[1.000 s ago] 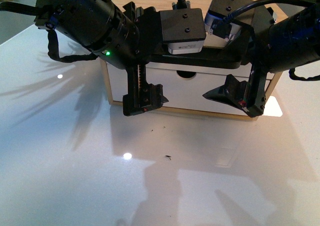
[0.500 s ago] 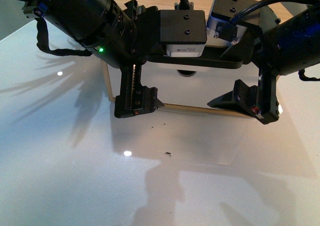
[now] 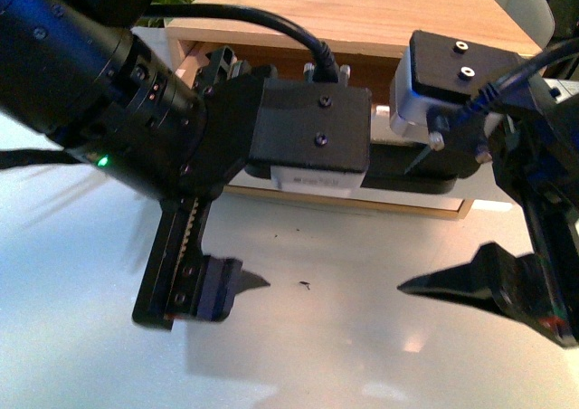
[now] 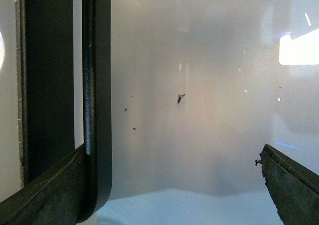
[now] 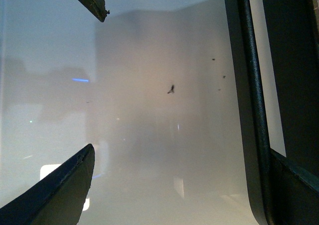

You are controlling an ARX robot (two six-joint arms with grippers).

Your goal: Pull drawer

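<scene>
The drawer is almost wholly hidden behind my arms. Its long black bar handle (image 3: pixel 418 179) shows below the right wrist camera. The handle also runs along one side of the left wrist view (image 4: pixel 97 85) and of the right wrist view (image 5: pixel 247 85), one rounded end in each. My left gripper (image 4: pixel 172 155) is open wide and holds nothing; its far finger overlaps the handle's end and its near finger (image 3: pixel 222 287) hangs over the table. My right gripper (image 5: pixel 182 150) is open too, with its near finger (image 3: pixel 493 287) low over the table. Whether either far finger touches the bar I cannot tell.
The drawer belongs to a light wooden box (image 3: pixel 362 11) at the back of a glossy white table (image 3: pixel 362 364). A small dark speck (image 3: pixel 303 287) lies on the table between my two grippers. The left gripper's fingertip (image 5: pixel 94 1) also shows in the right wrist view.
Both arms have come toward the camera and lower, and the near fingers have moved further apart. The wooden box's top now shows more. Both grippers stayed open.
</scene>
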